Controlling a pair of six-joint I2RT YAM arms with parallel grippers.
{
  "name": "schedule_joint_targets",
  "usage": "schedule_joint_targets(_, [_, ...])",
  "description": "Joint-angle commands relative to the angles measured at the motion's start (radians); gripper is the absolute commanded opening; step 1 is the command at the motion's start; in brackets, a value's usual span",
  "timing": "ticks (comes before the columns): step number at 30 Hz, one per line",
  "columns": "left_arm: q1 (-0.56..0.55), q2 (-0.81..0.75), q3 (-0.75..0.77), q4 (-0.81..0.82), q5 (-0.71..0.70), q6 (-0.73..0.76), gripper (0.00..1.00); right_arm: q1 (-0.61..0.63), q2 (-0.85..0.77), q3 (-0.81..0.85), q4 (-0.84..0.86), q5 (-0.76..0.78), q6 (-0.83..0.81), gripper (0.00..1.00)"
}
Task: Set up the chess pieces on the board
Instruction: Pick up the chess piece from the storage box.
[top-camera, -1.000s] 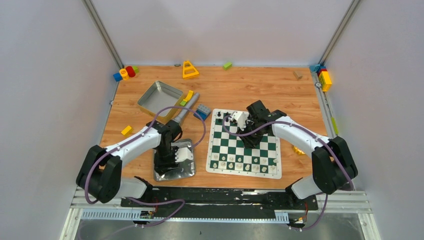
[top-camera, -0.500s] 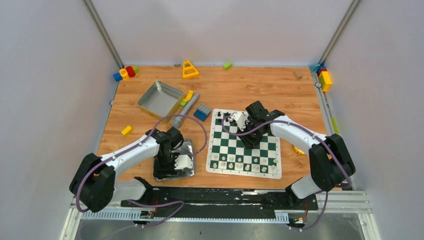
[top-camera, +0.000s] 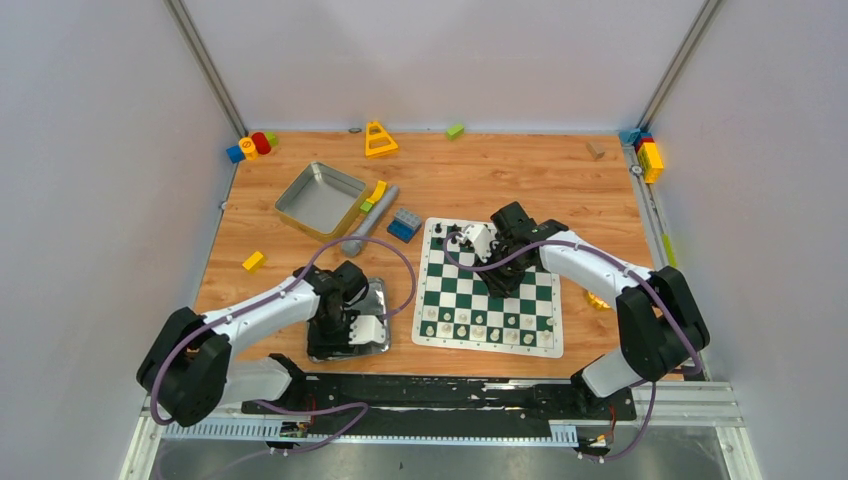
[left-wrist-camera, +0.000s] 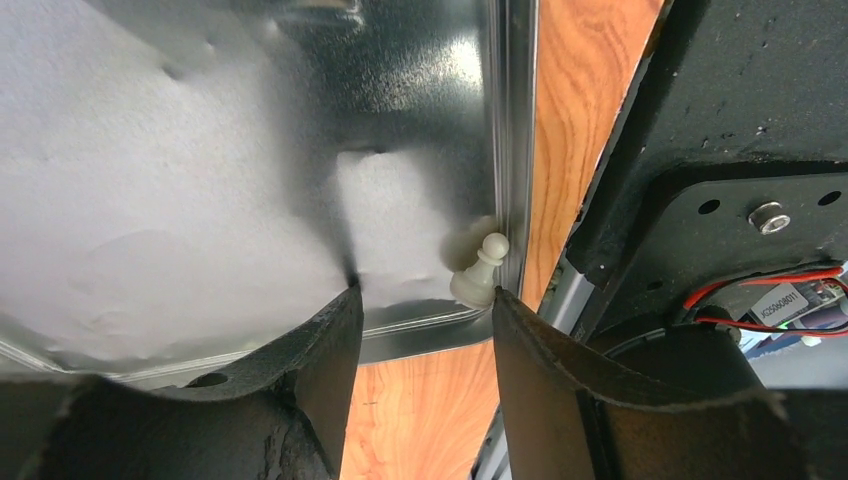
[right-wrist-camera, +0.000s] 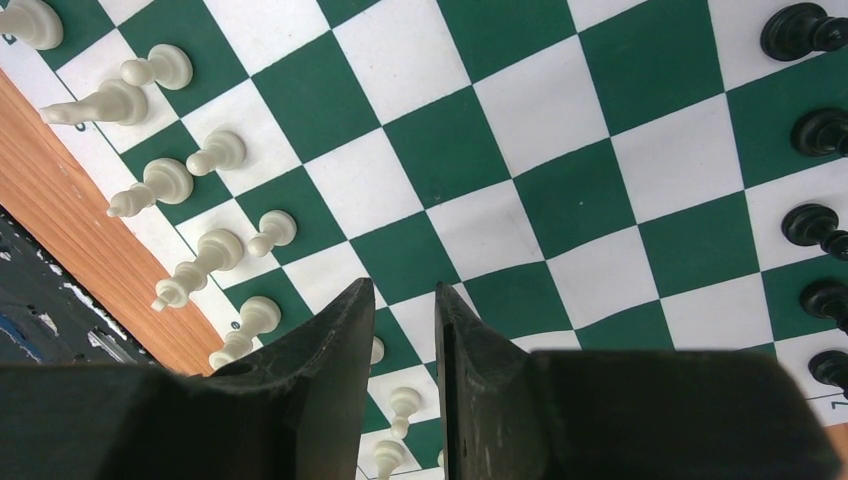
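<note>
One white pawn sits before open left claw; right claw barely parted, empty.

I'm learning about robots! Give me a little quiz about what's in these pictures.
1. True or false: the right end effector hangs over the board.
2. A white pawn lies just ahead of the open left end effector. Where is it? A on the board; B in the silver tray; C on bare wood.
3. Fill in: the chess pieces lined along the board's near edge are ____.
Key: 1 true; 2 B; 3 white.
</note>
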Motion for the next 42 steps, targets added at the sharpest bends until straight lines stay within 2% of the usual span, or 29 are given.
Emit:
schedule_joint_targets(1, [-0.01, -0.026, -0.006, 0.036, -0.006, -0.012, 0.57, -0.004, 0.002, 0.004, 0.032, 0.004, 0.011, 0.3])
schedule_joint_targets(9, [-0.029, -0.039, -0.008, 0.044, -0.002, -0.021, 0.56, -0.004, 0.009, 0.004, 0.033, -0.001, 0.01, 0.29])
schedule_joint_targets(19, [-0.114, -0.048, -0.014, 0.059, -0.03, -0.025, 0.55, -0.004, 0.018, 0.001, 0.034, -0.001, 0.007, 0.29])
schedule_joint_targets(27, [-0.131, -0.033, -0.011, 0.055, -0.041, -0.032, 0.46, -0.004, 0.02, -0.005, 0.034, -0.001, 0.004, 0.29])
schedule_joint_targets(33, [-0.131, -0.038, -0.014, 0.053, -0.044, -0.037, 0.34, -0.004, 0.016, -0.005, 0.033, -0.001, 0.004, 0.29])
schedule_joint_targets(42, [-0.131, -0.071, -0.02, 0.069, -0.046, -0.055, 0.26, -0.012, -0.002, 0.012, 0.032, -0.007, 0.007, 0.29])
